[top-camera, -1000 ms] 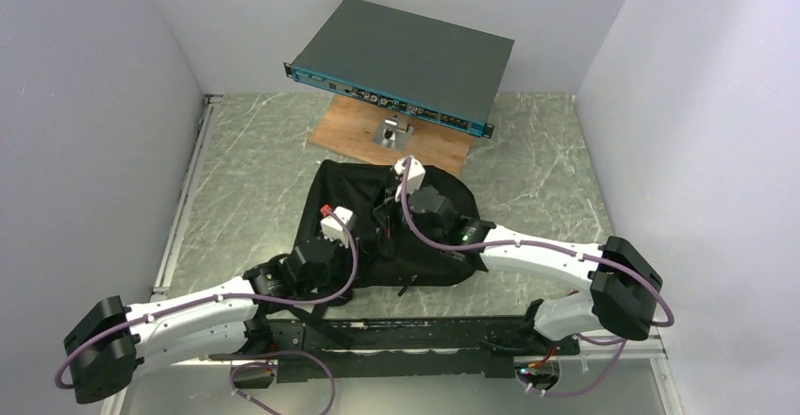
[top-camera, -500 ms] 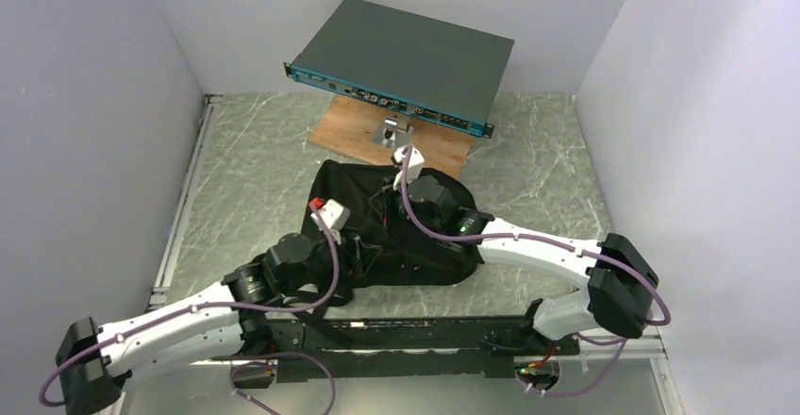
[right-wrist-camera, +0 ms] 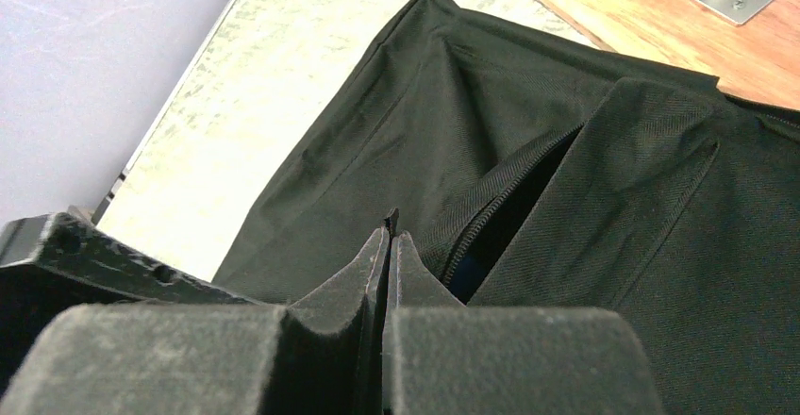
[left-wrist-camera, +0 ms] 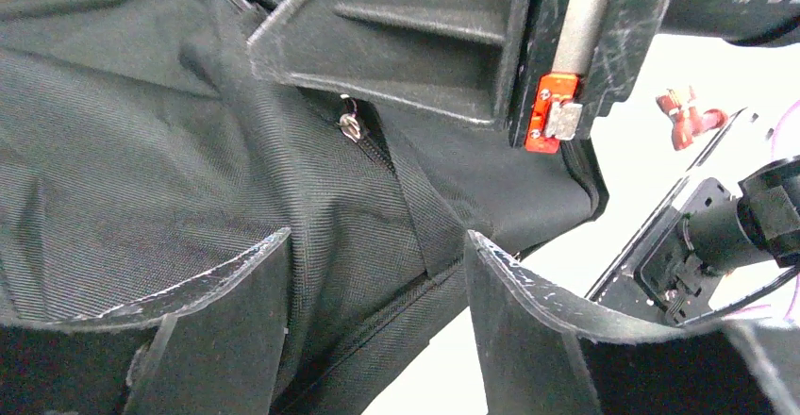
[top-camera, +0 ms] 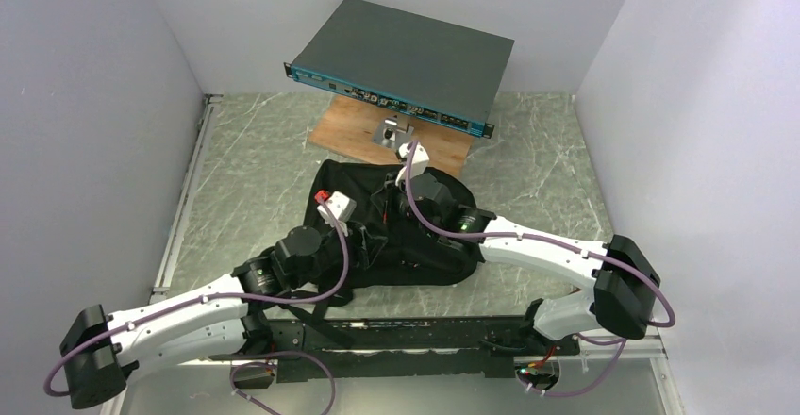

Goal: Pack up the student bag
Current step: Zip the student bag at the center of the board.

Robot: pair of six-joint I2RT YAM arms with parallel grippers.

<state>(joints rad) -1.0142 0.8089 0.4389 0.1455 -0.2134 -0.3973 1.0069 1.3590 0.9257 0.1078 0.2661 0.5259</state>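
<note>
Two arms are on the student bag (top-camera: 347,181), which lies flat in the middle of the table (top-camera: 255,170), just in front of the wooden board (top-camera: 344,130) that carries the rack unit (top-camera: 406,52).

Change over the last second: the left arm has edged only slightly forward over the bag's near left side. The right wrist crept slightly toward the bag's far end and otherwise barely moved.

Left fingers (left-wrist-camera: 236,288): spread wide and gripping nothing. They straddle the fabric, with a strap (left-wrist-camera: 425,212) running between them and the zip pull (left-wrist-camera: 351,130) just beyond the tips. The right arm's head is close overhead in that view.

Right fingers (right-wrist-camera: 373,269): pressed together, low against the fabric. I can't tell whether a fold or tab is pinched at the tips. Just ahead of them the zipper (right-wrist-camera: 509,203) gapes partway open, dark inside.

My read: this is still the opening stage and nothing is being loaded yet. The left arm's reach looks like a line-up on the zip pull while the right steadies the bag. The next move needs a clean grip on that small tab. The risk is grabbing the strap or loose cloth instead and dragging the whole bag.
</note>
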